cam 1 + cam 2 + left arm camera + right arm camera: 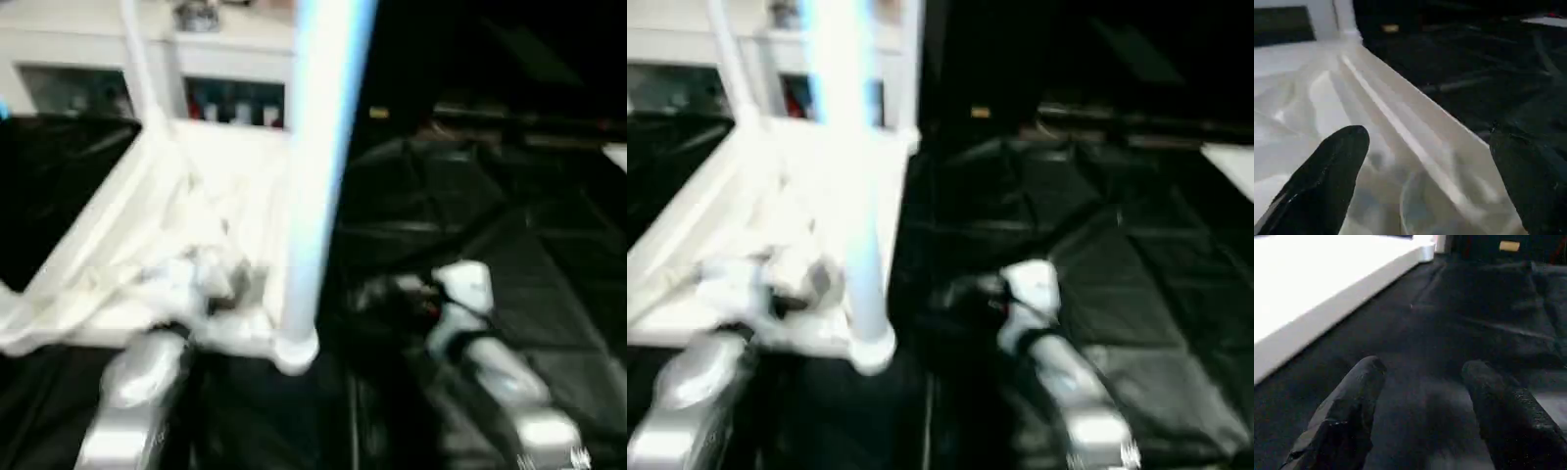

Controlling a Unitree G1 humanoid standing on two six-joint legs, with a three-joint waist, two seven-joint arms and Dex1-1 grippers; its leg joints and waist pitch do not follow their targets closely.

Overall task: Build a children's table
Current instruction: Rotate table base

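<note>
Tabletop: the white tabletop (127, 245) lies underside up on the left of the black floor covering (509, 255), ribs showing.
Near leg: a white leg (318, 176) stands upright in the near right corner socket (294, 351).
Far leg: a second leg (142, 73) rises at the far corner, probably seated there too.
Left gripper: the left gripper (1425, 181) hovers over the tabletop's near right rim, fingers spread wide, holding nothing.
Right gripper: the right gripper (1422, 406) hangs over the black covering right of the tabletop, fingers apart and empty.
Background: a white cabinet (147, 69) stands beyond.
</note>
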